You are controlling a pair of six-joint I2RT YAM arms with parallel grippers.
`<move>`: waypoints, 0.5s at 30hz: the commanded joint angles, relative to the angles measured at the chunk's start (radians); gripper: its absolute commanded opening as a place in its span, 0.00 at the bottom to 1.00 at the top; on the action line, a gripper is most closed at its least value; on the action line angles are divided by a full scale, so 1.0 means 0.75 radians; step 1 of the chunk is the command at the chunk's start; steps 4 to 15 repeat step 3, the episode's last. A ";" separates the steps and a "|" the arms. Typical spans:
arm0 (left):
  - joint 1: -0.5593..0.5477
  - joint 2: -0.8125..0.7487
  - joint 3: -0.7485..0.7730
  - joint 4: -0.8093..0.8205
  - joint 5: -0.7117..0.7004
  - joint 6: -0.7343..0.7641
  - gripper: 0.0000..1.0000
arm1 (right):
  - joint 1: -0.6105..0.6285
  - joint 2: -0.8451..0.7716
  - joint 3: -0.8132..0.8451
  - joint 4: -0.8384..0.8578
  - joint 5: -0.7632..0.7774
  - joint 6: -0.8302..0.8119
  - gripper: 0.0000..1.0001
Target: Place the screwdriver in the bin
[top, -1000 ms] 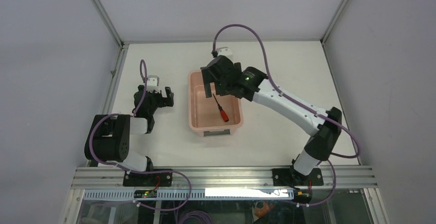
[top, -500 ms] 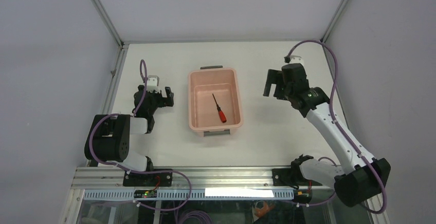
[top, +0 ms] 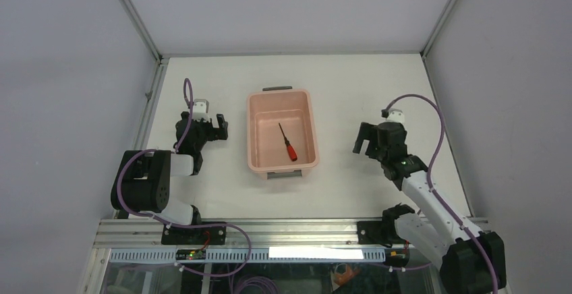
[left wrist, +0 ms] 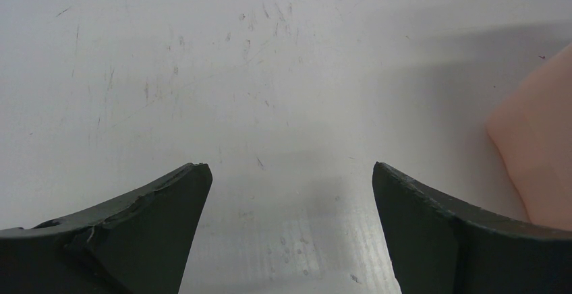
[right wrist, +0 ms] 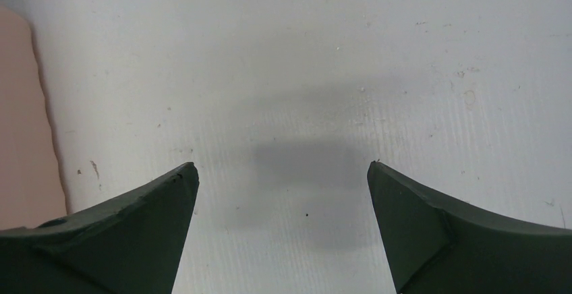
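- Salmon-pink bin point(top: 250, 132) sits mid-table; the red-handled screwdriver point(top: 289, 143) lies flat on its floor, shaft pointing to the far side.
- Task looks done, only parking the arms left.
- Right gripper point(top: 364, 147): well right of bin, low over table point(top: 337, 85), jaws spread wide, empty.
- Left gripper point(top: 217, 124): near bin's left side, arm folded, jaws wide, empty.

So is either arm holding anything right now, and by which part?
Nothing is held. The left fingers and the right fingers stand open and empty above the table; the screwdriver lies in the bin.
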 commanded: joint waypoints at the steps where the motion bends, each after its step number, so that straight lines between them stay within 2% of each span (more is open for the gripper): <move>1: 0.013 -0.002 0.020 0.085 0.015 -0.011 0.99 | -0.007 -0.090 -0.029 0.204 0.056 0.028 0.99; 15: 0.013 -0.002 0.020 0.085 0.015 -0.011 0.99 | -0.004 -0.106 -0.031 0.198 0.054 0.019 0.99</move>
